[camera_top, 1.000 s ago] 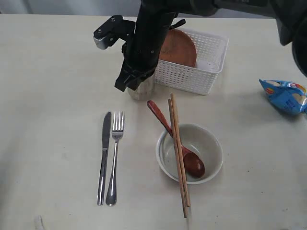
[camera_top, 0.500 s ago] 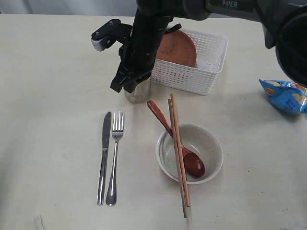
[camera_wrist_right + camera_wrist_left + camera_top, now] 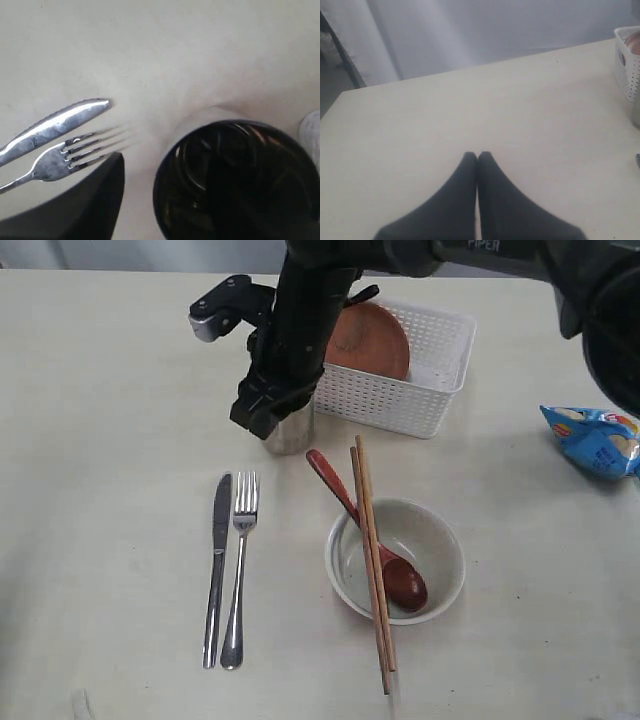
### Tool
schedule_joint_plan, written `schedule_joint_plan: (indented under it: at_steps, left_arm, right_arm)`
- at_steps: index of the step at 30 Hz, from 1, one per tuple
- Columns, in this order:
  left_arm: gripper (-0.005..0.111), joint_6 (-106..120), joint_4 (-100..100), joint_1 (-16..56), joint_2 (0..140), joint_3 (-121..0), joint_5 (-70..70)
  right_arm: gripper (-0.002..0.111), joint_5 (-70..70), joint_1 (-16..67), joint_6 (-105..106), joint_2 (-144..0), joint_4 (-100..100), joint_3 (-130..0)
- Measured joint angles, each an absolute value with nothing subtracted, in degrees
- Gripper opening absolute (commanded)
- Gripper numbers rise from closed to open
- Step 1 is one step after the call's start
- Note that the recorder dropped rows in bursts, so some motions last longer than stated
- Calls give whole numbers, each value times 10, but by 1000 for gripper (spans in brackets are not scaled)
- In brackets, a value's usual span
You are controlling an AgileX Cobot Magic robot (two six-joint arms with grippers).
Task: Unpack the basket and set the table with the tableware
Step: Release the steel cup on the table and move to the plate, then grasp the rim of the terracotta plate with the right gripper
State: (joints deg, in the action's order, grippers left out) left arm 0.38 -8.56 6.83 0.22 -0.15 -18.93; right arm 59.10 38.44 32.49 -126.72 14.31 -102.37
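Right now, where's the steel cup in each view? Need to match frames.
Exterior view: steel cup upper centre, at the left front corner of the basket.
Left wrist view: probably the grey sliver cut off at the frame edge, next to the basket corner.
Right wrist view: the cup is close-up from above, beside the fork tines.
Shared landmark: the basket links exterior and left wrist; the fork links exterior and right wrist.

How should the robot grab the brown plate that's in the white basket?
Probably by its upper rim, coming down from above. The plate leans tilted on its edge inside the basket, so the top rim is free to pinch, while the basket's walls block a reach from the side.
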Motion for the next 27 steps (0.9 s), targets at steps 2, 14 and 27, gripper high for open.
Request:
schedule_joint_plan:
  at_steps: [2, 14, 27]
  left_arm:
    - [0, 4, -86, 68, 2, -1, -189]
    - [0, 4, -86, 68, 2, -1, -189]
    - [0, 4, -86, 68, 2, -1, -189]
  right_arm:
    - [49, 603, 384, 321, -1253, 141, -1032]
    - [49, 648, 252, 213, -1179, 152, -1091]
    - [49, 646, 116, 309, -1268, 288, -1091]
